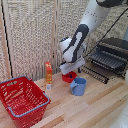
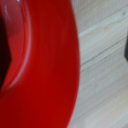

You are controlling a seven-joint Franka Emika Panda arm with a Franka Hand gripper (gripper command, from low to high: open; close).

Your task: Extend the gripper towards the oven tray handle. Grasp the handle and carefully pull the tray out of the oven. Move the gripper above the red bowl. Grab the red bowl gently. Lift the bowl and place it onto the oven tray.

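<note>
Red bowl (image 1: 68, 77) on the wooden table (image 1: 95, 107) under the lowered claw (image 1: 70, 70).

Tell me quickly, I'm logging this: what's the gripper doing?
Gripper: down at the red bowl; open.

Bowl (image 1: 68, 77) on bench (image 1: 95, 107), mug (image 1: 78, 86) just beside; bottle (image 1: 48, 75) at exterior view's left; basket (image 1: 22, 100) farther left; oven (image 1: 112, 56) right.
</note>
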